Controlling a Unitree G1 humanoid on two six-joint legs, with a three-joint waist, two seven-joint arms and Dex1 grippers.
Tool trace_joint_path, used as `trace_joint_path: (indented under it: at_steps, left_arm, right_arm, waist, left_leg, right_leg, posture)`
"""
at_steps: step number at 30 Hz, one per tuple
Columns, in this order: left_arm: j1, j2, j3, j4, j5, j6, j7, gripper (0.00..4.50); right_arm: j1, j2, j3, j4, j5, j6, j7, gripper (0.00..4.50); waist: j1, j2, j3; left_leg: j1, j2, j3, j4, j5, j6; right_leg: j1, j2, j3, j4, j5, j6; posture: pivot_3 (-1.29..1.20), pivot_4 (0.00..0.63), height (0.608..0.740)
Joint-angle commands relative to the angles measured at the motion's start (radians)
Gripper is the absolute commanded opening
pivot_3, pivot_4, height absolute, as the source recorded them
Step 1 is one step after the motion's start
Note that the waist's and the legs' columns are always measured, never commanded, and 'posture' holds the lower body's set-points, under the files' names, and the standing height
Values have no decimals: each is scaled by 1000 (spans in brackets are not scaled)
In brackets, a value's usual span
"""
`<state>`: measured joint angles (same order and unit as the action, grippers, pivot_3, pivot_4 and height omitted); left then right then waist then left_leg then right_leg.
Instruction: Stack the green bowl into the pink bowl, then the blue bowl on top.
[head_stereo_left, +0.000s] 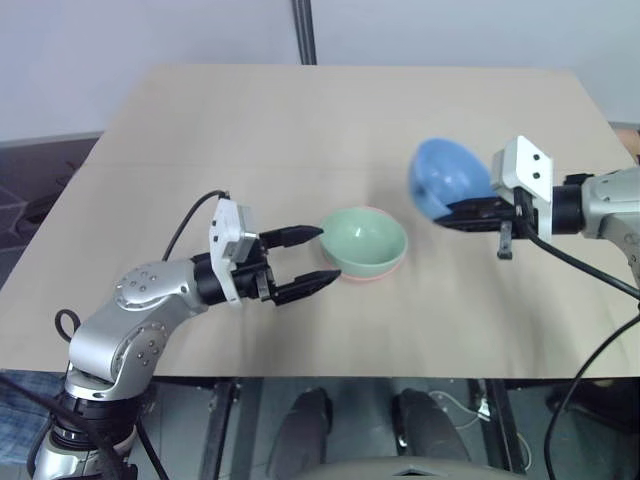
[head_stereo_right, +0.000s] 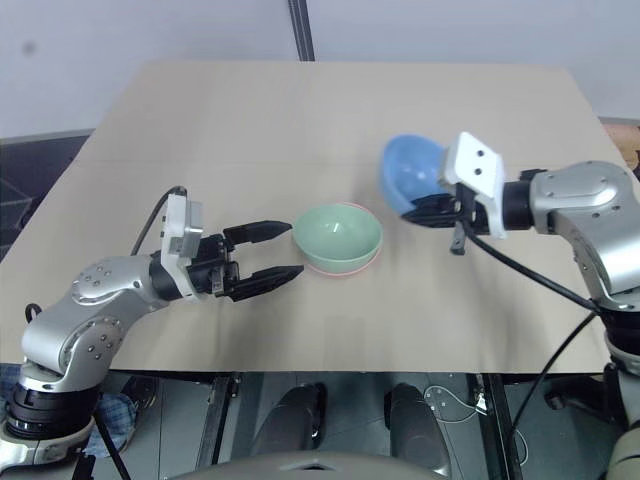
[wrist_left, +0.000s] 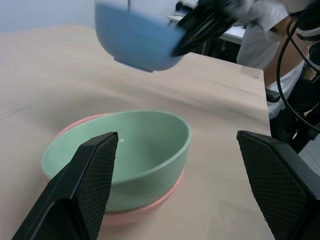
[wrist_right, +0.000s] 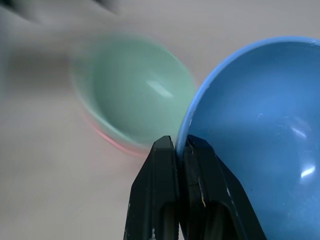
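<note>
A: Head views, item one?

B: Green bowl (head_stereo_left: 364, 241), nested inside the pink bowl (head_stereo_left: 371, 275), of which only a thin rim showed beneath it. The pair sat on the tan table (head_stereo_left: 300, 130), just beyond the tips of the left gripper (head_stereo_left: 310, 259).

A: State of that gripper?

B: Jaws stood wide apart and empty, aimed at the near side of the stacked pair, one finger close beside the green rim, the other lower and a little short of it.

A: Item two?

B: Blue bowl (head_stereo_right: 410, 172), lifted off the table and tilted, its rim pinched by the right gripper (head_stereo_right: 425, 211). It hung on the far side of the green bowl from the left jaws, apart from the stack.

A: Left wrist view?

B: Its two black fingers (wrist_left: 82, 185) were spread, with the green bowl (wrist_left: 127, 150) between them but nearer one finger, and the pink bowl (wrist_left: 140, 212) visible as a band below. The blue bowl (wrist_left: 132, 42) floated above and beyond the stack, the other arm's black fingers (wrist_left: 200, 27) on its edge.

A: Right wrist view?

B: Fingers (wrist_right: 157, 195) pressed together on the blue bowl's (wrist_right: 250, 135) rim, one inside the wall and one outside. Past the fingertips lay the green bowl (wrist_right: 140, 95), blurred, with a sliver of pink (wrist_right: 117, 142) under its edge.
</note>
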<state>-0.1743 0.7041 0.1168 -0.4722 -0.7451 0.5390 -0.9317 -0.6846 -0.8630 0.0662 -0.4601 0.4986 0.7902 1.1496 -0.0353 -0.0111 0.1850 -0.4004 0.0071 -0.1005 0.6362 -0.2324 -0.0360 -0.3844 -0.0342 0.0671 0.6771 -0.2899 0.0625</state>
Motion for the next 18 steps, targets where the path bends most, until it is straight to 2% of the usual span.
trace_joint_path:
  at_steps: [1, 11, 18]
  left_arm:
    - [-10, 5, 21, -26, -3, -16, 3, 4040]
    - [36, 26, 71, -64, -12, -12, 18, 4040]
    - [139, 70, 208, -94, -27, -6, 33, 4040]
  right_arm:
    - [-46, 32, 32, -64, 60, 10, 7, 70]
    - [-82, 108, 179, -10, -15, -85, 10, 70]
    - [-98, 151, 225, 47, -64, -150, 16, 70]
  waist:
    - [0, 0, 0]
    - [-4, 0, 0]
    - [-6, 0, 1]
  left_leg:
    - [0, 0, 0, 0, 0, 0]
    - [1, 0, -1, 0, 0, 0]
    - [1, 1, -1, 0, 0, 0]
  right_leg:
    - [0, 0, 0, 0, 0, 0]
    - [0, 0, -1, 1, 0, 0]
    - [0, 1, -1, 1, 0, 0]
  posture:
    - [0, 150, 740]
    - [0, 150, 740]
    - [0, 150, 740]
